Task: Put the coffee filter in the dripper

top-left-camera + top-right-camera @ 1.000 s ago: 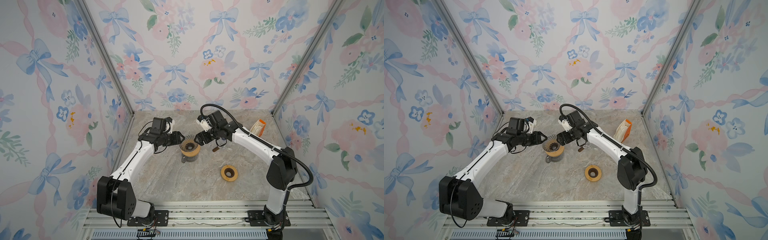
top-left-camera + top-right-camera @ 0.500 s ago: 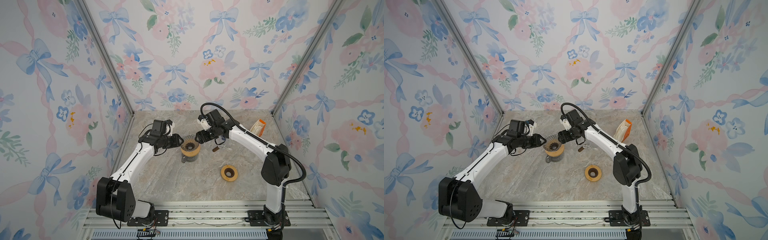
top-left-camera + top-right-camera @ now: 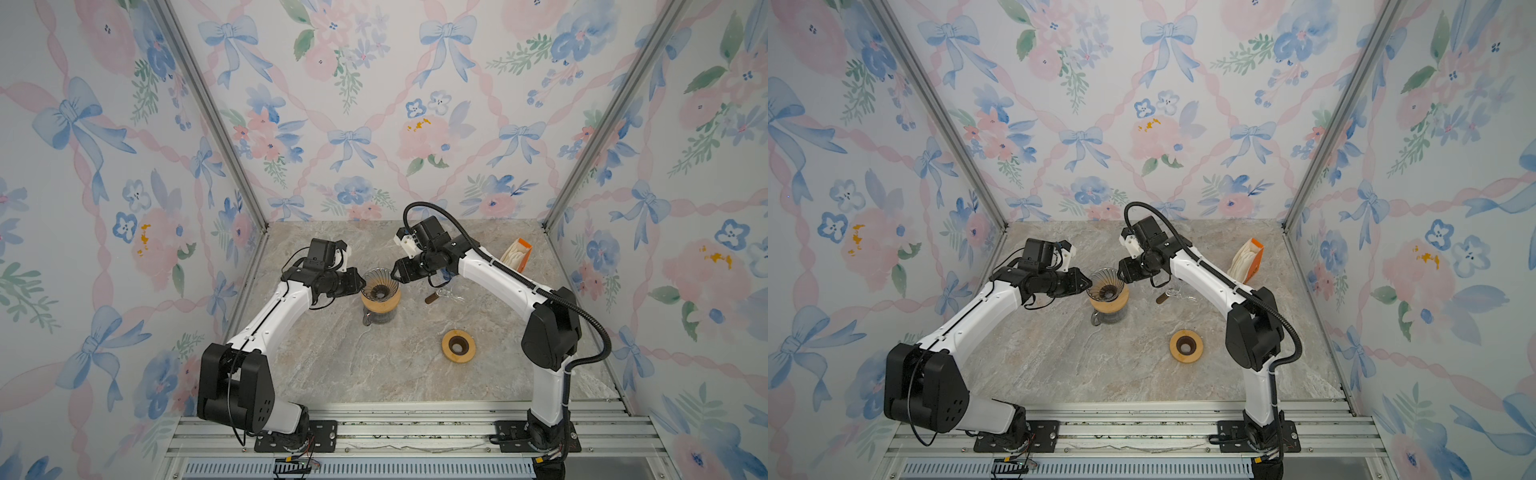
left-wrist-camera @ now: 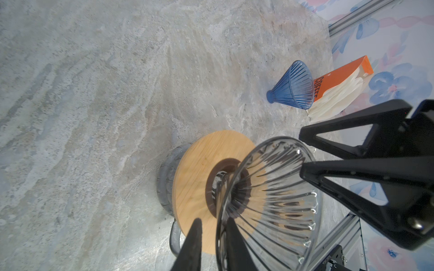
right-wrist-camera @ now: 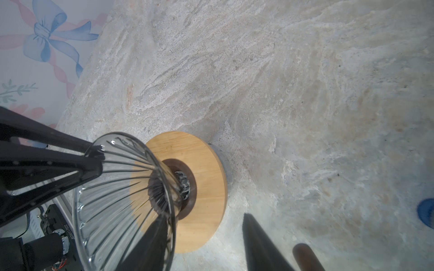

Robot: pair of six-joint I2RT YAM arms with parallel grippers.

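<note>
A robot test booth dressed up as a home: floral bow wallpaper [image 3: 374,104] framed by bare aluminium posts [image 3: 216,120] around a marble-look table [image 3: 374,374], with two robot arms [image 3: 274,311] bolted to a slotted metal rail [image 3: 415,422] in front.

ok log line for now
left gripper astride clear ribbed glass dripper rim | right gripper open astride rim | white paper filters in orange box

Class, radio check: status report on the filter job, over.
Left gripper narrow astride glass dripper rim, clamp unclear; right gripper open astride opposite rim. Coffee filters in orange box; dripper empty. Gripper fingers occupy its mouth.
</note>
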